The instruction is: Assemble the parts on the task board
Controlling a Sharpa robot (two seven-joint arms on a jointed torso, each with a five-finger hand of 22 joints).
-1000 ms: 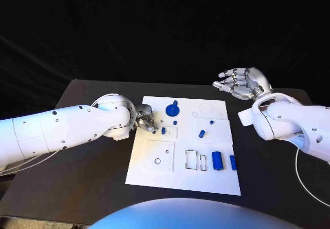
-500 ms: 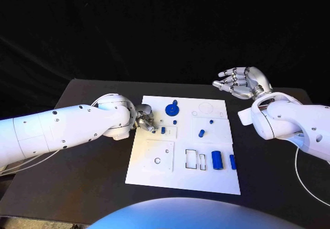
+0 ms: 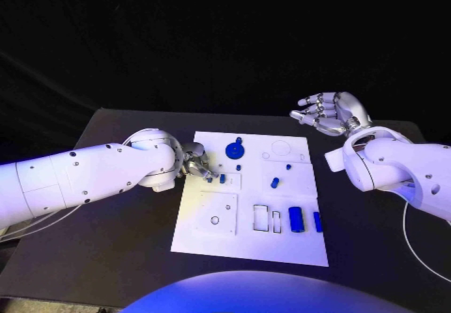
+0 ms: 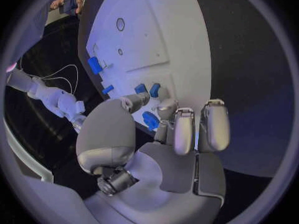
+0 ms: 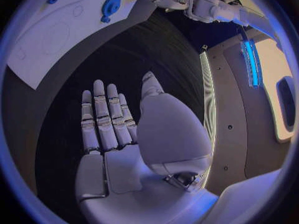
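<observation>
The white task board (image 3: 282,248) lies mid-table. My left hand (image 3: 197,163) hovers over the board's left edge with its fingers curled in. Its thumb and a finger are above a small blue part (image 4: 149,120), which lies on the board (image 4: 156,35). The same part (image 3: 208,175) peeks out at the fingertips in the head view. Two more small blue parts (image 4: 141,88) (image 4: 154,89) lie just beyond the fingers. My right hand (image 3: 329,112) hangs open above the table's far right, palm (image 5: 124,134) bare, well clear of the board (image 5: 50,30).
On the board lie a blue round disc (image 3: 235,151), a blue peg (image 3: 276,183), a blue cylinder (image 3: 297,218) and a blue bar (image 3: 318,222) beside rectangular slots (image 3: 261,218). The black table (image 3: 122,235) runs round the board.
</observation>
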